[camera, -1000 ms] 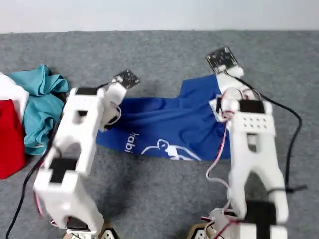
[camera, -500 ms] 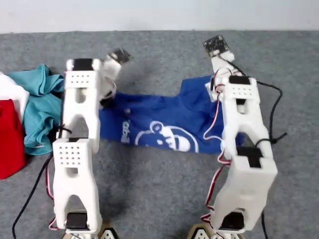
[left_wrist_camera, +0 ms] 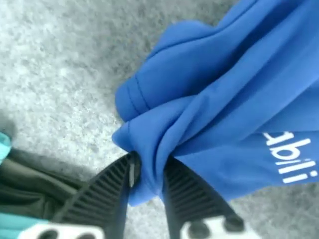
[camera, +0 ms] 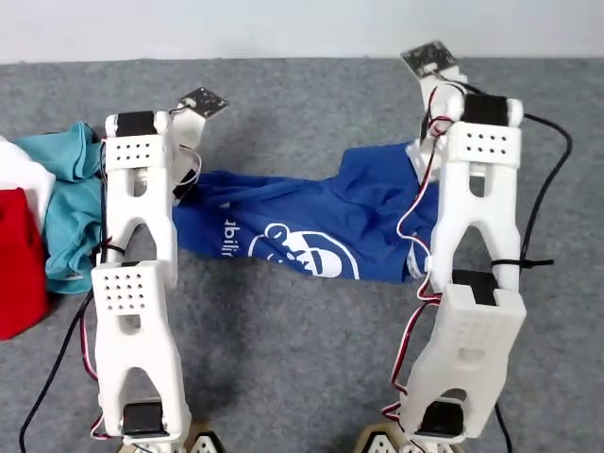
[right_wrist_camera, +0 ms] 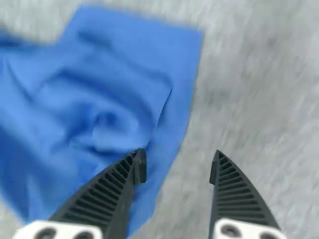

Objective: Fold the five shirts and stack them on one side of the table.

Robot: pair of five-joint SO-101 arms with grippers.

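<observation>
Blue shirt (left_wrist_camera: 224, 94) pinched by left hand (left_wrist_camera: 148, 169), right hand (right_wrist_camera: 179, 162) spread

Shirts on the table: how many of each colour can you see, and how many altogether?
blue shirt: 1
teal shirt: 1
white shirt: 1
red shirt: 1
dark olive shirt: 1
Total: 5 shirts in sight
</observation>
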